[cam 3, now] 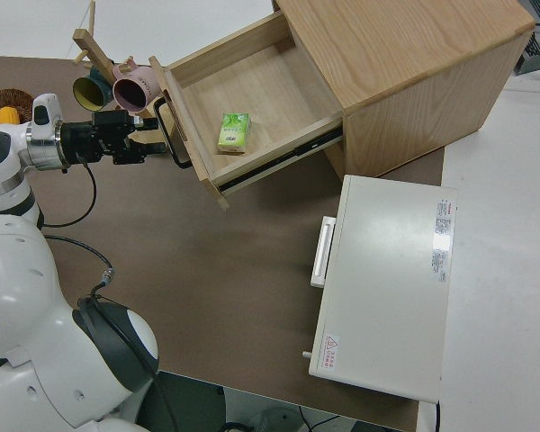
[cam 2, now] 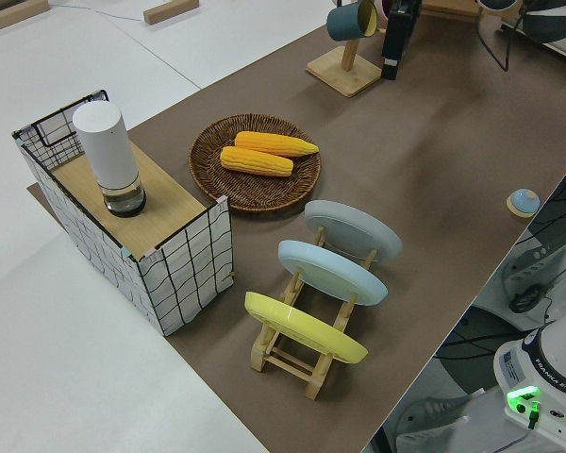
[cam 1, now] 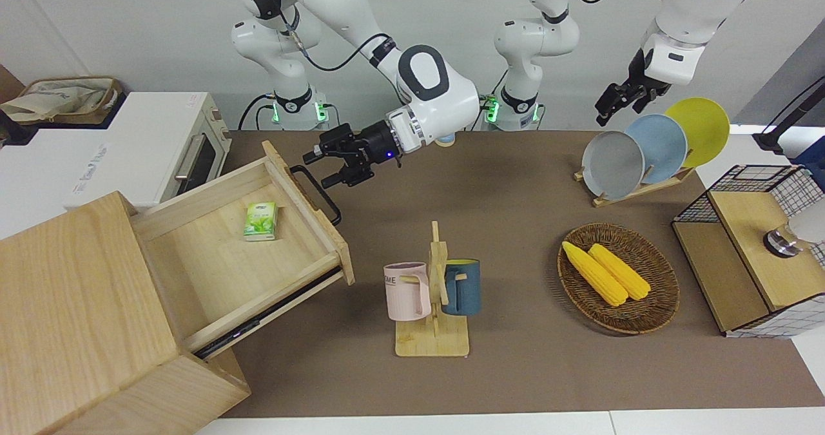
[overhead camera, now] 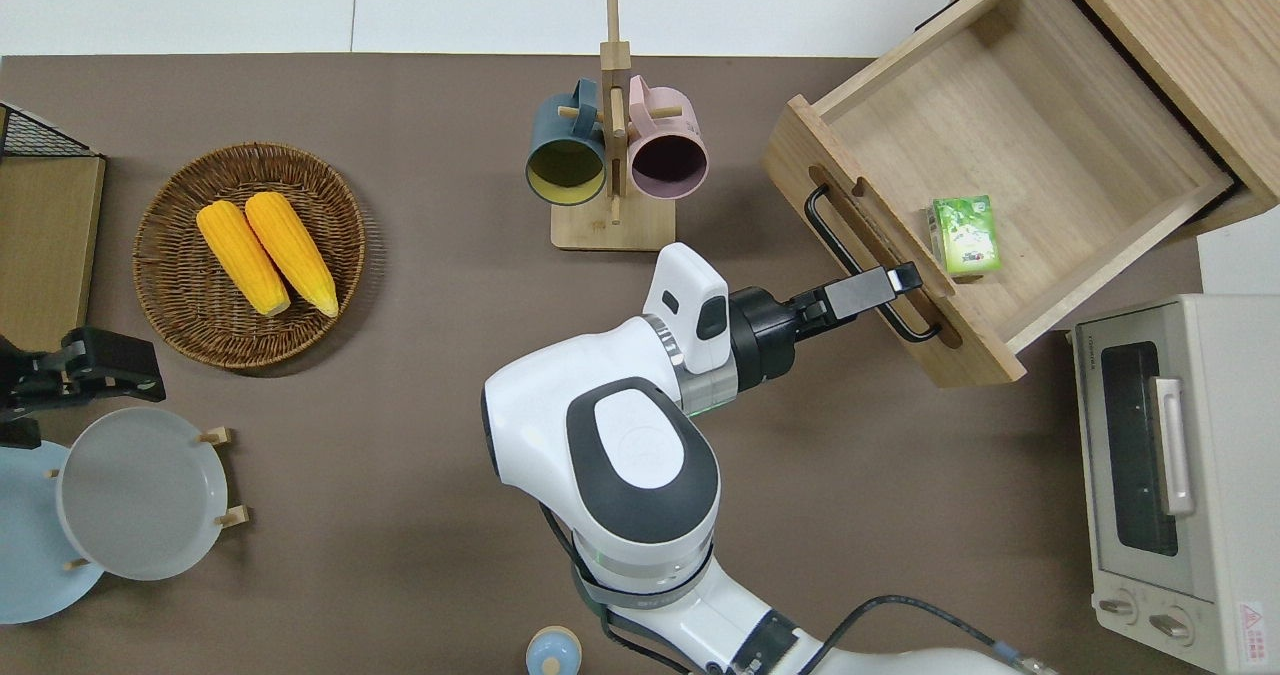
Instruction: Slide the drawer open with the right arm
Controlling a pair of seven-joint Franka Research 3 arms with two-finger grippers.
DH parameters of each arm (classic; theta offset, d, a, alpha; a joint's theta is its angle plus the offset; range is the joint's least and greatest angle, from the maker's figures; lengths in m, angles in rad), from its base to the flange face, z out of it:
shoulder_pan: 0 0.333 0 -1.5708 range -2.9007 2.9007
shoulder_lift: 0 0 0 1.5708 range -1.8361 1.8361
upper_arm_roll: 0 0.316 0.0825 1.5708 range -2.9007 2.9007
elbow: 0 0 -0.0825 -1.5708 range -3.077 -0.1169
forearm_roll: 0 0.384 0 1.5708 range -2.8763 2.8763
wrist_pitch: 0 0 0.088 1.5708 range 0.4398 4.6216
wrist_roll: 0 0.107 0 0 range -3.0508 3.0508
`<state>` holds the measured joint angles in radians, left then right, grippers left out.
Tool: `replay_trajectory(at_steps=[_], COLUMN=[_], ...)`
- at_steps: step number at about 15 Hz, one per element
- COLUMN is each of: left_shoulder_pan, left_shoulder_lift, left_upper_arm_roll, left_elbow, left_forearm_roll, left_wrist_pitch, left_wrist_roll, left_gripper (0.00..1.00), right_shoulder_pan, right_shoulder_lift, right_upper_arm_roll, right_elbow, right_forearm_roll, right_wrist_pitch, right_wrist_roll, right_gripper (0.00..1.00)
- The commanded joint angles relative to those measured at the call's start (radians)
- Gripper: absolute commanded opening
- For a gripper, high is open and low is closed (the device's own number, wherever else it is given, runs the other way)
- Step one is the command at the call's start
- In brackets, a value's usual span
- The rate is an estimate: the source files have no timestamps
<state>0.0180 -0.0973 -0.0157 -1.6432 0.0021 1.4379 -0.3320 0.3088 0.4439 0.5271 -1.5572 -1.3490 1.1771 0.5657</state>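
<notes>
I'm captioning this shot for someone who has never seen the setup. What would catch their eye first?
First, the drawer, pulled far out of its light-wood cabinet at the right arm's end of the table, with a small green packet lying inside. The right gripper sits at the drawer's black handle, fingers open. Next, two yellow corn cobs in a wicker basket toward the left arm's end.

Pale matt wood drawer (cam 1: pixel 213 261) with a glossy black metal handle (cam 1: pixel 317 193); brown matt table (cam 1: pixel 515 370).
</notes>
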Motion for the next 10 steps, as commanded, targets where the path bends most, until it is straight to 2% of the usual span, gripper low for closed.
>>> replay_trajectory(at_steps=[1,6,10], left_shoulder_pan=[-0.004,-0.004,-0.004], left_shoulder_lift=[-0.009,-0.009,-0.009], left_upper_arm_roll=[0.005,0.005,0.005], left_elbow=[0.0,0.0,0.0], left_forearm_roll=[-0.004,-0.004,-0.004], left_wrist_pitch=[-0.002,-0.002,-0.002], left_wrist_roll=[0.01,0.01,0.01], left_gripper=[0.99,0.99,0.99], right_shoulder_pan=[0.01,0.053,0.104], right_shoulder_lift=[-0.007,-0.008,-0.008], right_upper_arm_roll=[0.001,0.005,-0.002], right_elbow=[0.0,0.009,0.035], right_forearm_roll=[0.014,0.06,0.099], right_wrist_pitch=[-0.017,-0.039,-0.062], right_wrist_roll=[0.033,0.04,0.053], right_gripper=[0.992,0.992,0.992])
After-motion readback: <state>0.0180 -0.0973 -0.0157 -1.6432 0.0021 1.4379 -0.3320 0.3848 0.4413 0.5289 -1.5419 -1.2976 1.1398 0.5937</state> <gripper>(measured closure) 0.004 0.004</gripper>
